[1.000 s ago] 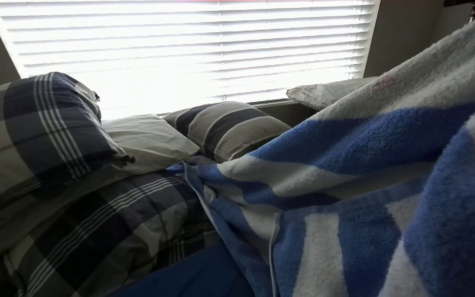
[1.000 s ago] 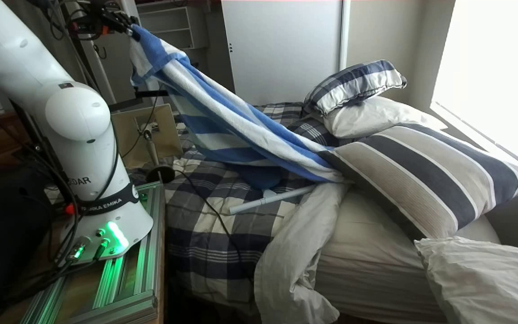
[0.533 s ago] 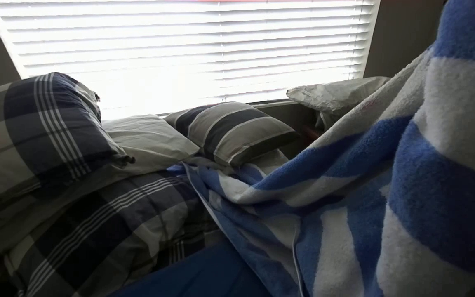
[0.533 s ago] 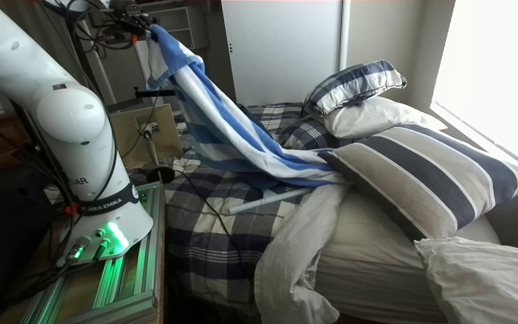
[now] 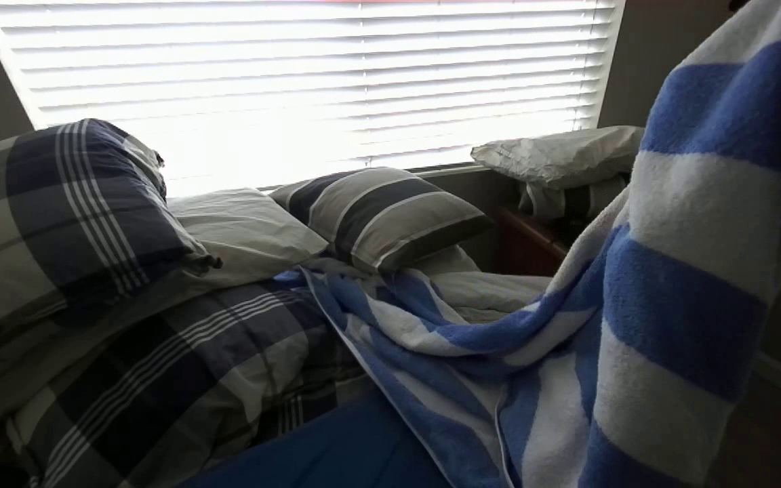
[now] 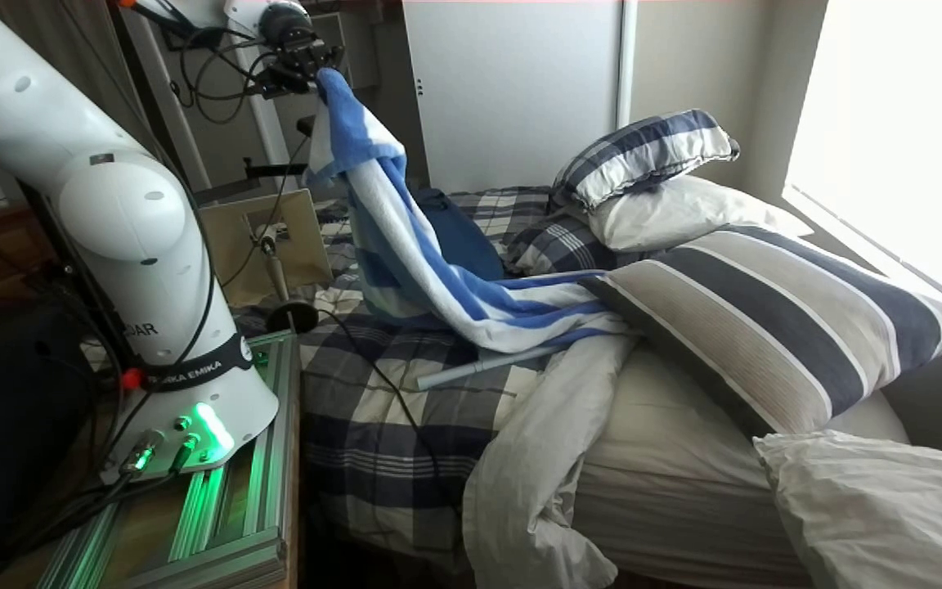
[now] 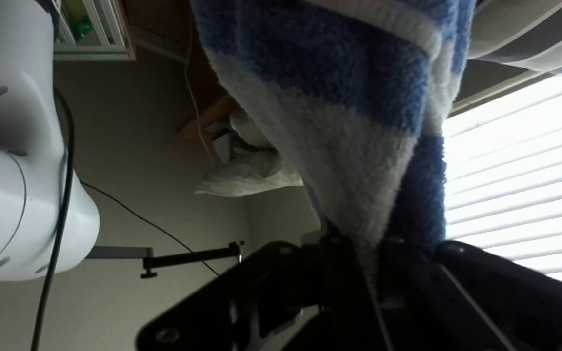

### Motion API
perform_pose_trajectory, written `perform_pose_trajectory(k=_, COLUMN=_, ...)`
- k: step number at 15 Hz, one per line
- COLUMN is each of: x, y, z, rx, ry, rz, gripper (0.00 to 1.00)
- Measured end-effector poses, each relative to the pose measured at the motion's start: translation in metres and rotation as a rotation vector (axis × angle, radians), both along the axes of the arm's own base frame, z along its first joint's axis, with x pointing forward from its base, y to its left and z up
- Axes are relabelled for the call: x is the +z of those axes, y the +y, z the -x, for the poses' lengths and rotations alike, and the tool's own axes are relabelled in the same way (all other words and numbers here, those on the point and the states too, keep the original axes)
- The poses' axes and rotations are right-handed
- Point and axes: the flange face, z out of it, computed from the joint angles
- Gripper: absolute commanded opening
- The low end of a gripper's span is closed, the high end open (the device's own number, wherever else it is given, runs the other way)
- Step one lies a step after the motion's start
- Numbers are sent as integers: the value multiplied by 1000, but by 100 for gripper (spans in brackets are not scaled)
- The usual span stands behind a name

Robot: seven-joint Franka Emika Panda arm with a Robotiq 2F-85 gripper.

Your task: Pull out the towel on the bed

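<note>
Plaid-covered bed (image 6: 373, 466) by a bright window (image 5: 295, 88)
In an exterior view, the gripper (image 6: 325, 75) at eleven o'clock pinches the towel (image 6: 405, 245), which slopes toward four o'clock onto the bed

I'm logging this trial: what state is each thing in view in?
Blue-and-white striped terry towel, one end held up, middle sagging
Black robot fingers, shut on the towel
Bed in navy-and-white plaid bedding, rumpled
White slatted window blinds, lowered
White robot base, green light strip lit
</note>
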Motion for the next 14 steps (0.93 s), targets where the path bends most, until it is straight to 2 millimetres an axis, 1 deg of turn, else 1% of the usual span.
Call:
perform_pose_trajectory(k=3, x=-7, y=-25, z=-32, rx=-81, ry=4, rz=-121, gripper=2)
perform_pose_trajectory(k=4, x=-9, y=-31, z=-40, rx=-103, ry=-3, rz=-160, gripper=9)
perform_pose_trajectory(k=5, x=-11, y=-35, z=-44, rx=-111, ry=3, rz=-166, gripper=9)
perform_pose_trajectory(k=10, x=-14, y=-31, z=-41, rx=-98, ry=11, rz=-159, gripper=9)
perform_pose_trajectory(k=11, x=-14, y=-30, z=-41, rx=-98, ry=11, rz=-158, gripper=2)
perform_pose_trajectory(k=14, x=-14, y=-29, z=-44, rx=-85, ry=5, rz=-175, gripper=2)
